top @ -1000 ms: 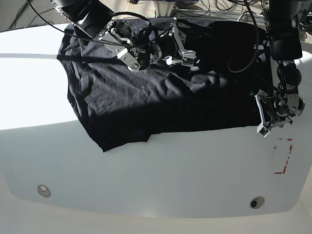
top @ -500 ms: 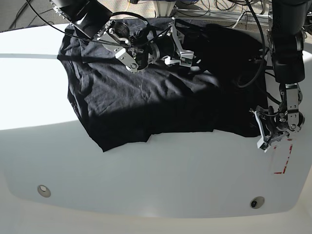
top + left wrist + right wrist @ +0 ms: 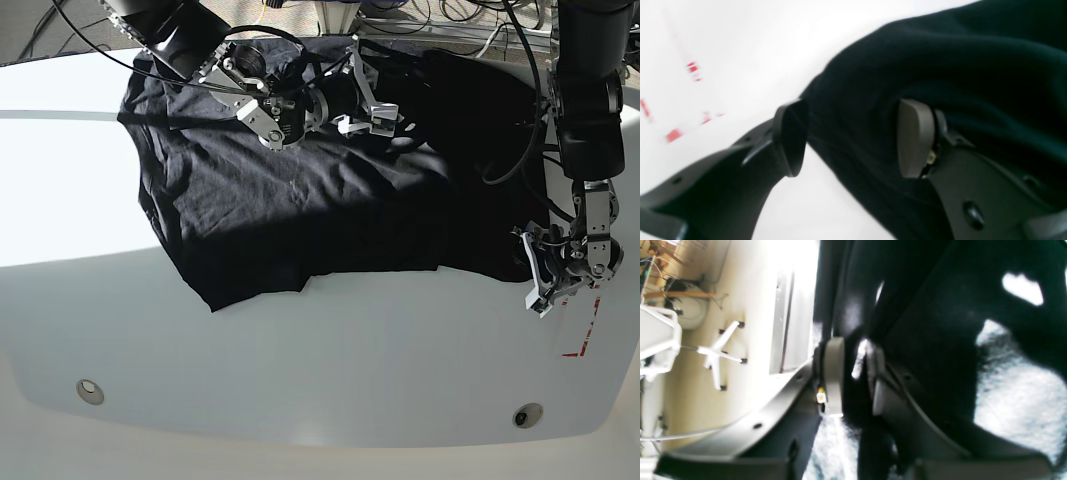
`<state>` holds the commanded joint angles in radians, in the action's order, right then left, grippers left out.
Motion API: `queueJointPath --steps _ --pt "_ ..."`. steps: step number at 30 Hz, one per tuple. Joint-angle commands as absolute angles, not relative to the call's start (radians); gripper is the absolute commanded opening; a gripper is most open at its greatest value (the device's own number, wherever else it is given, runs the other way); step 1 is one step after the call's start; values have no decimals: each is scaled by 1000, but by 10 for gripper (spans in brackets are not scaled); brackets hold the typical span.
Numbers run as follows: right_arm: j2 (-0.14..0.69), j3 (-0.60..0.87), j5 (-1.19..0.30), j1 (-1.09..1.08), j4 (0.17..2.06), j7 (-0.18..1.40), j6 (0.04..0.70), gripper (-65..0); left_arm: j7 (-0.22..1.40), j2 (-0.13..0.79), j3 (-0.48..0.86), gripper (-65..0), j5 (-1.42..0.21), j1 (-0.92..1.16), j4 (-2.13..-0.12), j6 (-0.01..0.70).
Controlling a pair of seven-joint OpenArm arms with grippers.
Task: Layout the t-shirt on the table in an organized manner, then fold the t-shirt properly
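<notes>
The t-shirt [image 3: 320,190] lies spread over the far half of the table [image 3: 300,370], long axis running side to side. At its far edge the right gripper [image 3: 375,118] pinches a fold, fingers closed on cloth. Near the table's right edge, the left gripper [image 3: 850,140] straddles the shirt's corner, fingers apart around it.

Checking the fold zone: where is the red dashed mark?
Base view, lower right: the red dashed mark sits on the table, just beside the left gripper.
</notes>
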<state>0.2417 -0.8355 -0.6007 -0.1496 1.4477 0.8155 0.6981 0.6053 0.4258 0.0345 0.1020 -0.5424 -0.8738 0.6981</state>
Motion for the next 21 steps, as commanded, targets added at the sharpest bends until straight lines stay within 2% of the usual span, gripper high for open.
queueJointPath --steps 3,5,10,17,21 --pt "243 -825 -601 -153 1515 819 698 -414 619 427 35 -275 102 -545 -897 698" --pt "243 -779 -601 -151 1580 826 698 -341 645 429 35 -275 102 -549 -915 698" --pt "243 -682 -602 -145 1698 858 698 -235 674 429 35 -275 102 -542 -990 698" --pt "245 -536 -604 -143 1840 909 698 -216 748 429 39 -275 97 -542 -1096 698" --pt "283 -466 -608 -142 1877 954 698 -216 820 427 42 -275 97 -532 -1190 698"
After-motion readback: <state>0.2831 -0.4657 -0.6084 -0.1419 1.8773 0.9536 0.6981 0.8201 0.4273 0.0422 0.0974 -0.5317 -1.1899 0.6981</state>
